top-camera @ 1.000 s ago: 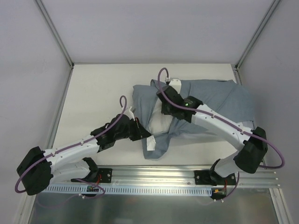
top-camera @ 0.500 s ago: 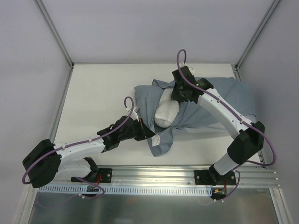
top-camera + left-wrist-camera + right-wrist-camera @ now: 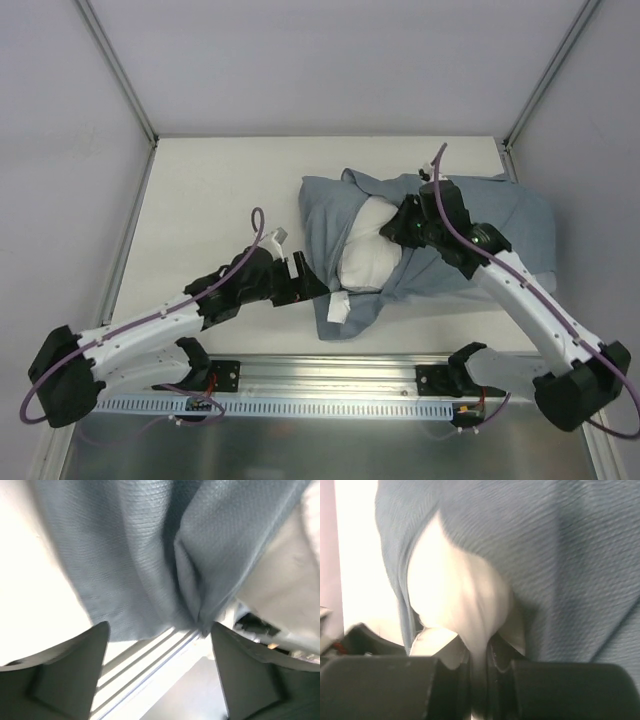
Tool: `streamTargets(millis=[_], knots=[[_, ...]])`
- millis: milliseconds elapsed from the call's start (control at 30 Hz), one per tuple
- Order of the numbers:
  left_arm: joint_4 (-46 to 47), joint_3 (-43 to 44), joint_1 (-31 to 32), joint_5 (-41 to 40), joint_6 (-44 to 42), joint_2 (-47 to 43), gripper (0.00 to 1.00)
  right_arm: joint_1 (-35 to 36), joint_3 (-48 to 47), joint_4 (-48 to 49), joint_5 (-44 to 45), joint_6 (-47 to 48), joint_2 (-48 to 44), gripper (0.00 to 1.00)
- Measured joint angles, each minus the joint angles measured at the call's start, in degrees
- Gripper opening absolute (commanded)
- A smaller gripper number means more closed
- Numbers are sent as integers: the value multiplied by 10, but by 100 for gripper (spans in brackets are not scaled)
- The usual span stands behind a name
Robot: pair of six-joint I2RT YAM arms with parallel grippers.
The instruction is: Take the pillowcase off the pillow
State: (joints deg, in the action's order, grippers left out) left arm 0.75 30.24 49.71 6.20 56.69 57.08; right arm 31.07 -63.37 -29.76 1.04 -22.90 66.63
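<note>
The slate-blue pillowcase (image 3: 480, 215) lies rumpled on the right half of the table, its mouth facing left. The white pillow (image 3: 365, 255) bulges out of that mouth. My right gripper (image 3: 393, 230) is shut on a pinch of the pillow's white cloth (image 3: 455, 585), with the pillowcase (image 3: 560, 555) wrapped around it; the jaws (image 3: 479, 655) squeeze the fold tight. My left gripper (image 3: 303, 280) stands open at the pillowcase's near-left edge. In the left wrist view the blue fabric (image 3: 130, 555) hangs just past the spread fingers (image 3: 157, 635), with nothing between them.
A small white label (image 3: 337, 310) shows on the pillowcase's near corner. An aluminium rail (image 3: 340, 375) runs along the table's near edge. Bare tabletop (image 3: 210, 200) lies to the left, and grey walls with metal posts close in the sides and back.
My left gripper has opened and let go of the pillowcase. The right gripper has pulled the pillow's cloth back toward the near right, and more of the white pillow shows.
</note>
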Motion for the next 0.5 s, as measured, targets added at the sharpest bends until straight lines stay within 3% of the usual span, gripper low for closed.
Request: streamTargets(millis=[100, 200, 333, 500], knots=[[-94, 49, -24, 8, -43, -64, 86, 6, 43, 7, 12, 9, -67, 1], [-153, 116, -56, 5, -87, -72, 89, 17, 63, 3, 30, 17, -79, 1], [-191, 238, -58, -2, -139, 18, 97, 43, 80, 3, 37, 22, -79, 1], [-202, 332, -42, -7, -173, 160, 93, 65, 80, -1, 50, 24, -80, 1]])
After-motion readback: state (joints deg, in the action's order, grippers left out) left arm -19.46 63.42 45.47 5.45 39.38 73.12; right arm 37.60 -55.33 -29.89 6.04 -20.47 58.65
